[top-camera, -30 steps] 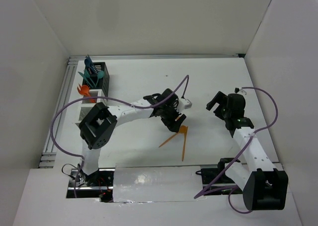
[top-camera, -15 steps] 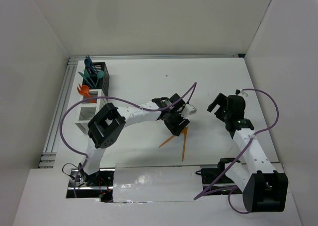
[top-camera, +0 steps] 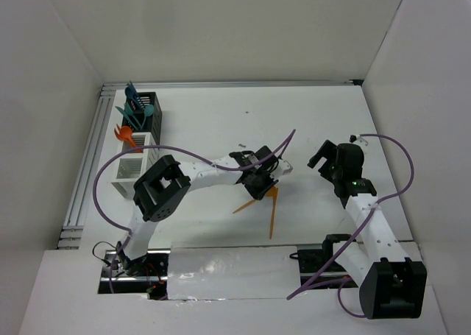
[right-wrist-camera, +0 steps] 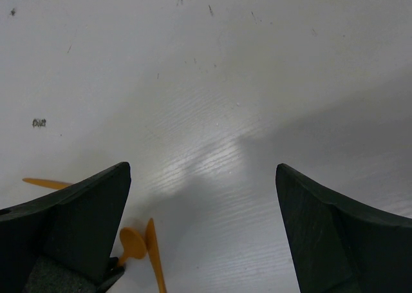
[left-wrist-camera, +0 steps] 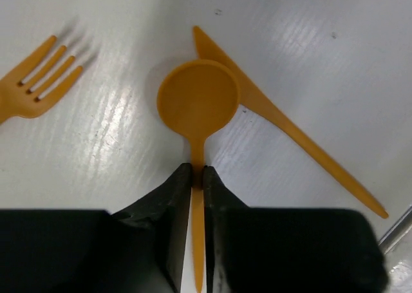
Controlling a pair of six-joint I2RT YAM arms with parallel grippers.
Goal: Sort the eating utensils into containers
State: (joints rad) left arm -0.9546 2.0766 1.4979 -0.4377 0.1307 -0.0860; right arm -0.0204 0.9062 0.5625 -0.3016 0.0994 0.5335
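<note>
Three orange eating utensils lie together near the table's middle. The spoon (left-wrist-camera: 198, 100) has its handle pinched between my left gripper (left-wrist-camera: 198, 172), which is shut on it low over the table. A knife (left-wrist-camera: 290, 125) touches the spoon's bowl on the right, and a fork (left-wrist-camera: 35, 80) lies to the left. From above, the left gripper (top-camera: 260, 186) sits over the spoon (top-camera: 273, 196), with the knife (top-camera: 271, 219) and fork (top-camera: 246, 207) beside it. My right gripper (top-camera: 321, 158) hangs open and empty (right-wrist-camera: 203, 170) to their right. The containers, a black bin (top-camera: 150, 108) and a white bin (top-camera: 135, 160), stand far left.
Teal and blue utensils (top-camera: 135, 104) stick out of the black bin, and orange ones (top-camera: 125, 134) out of the white bin. A metal rail (top-camera: 87, 166) runs along the table's left edge. White walls close in the table. Purple cables loop above both arms.
The left arm reached down onto the orange utensils, and its jaws closed on the spoon's handle. The right arm barely moved.
</note>
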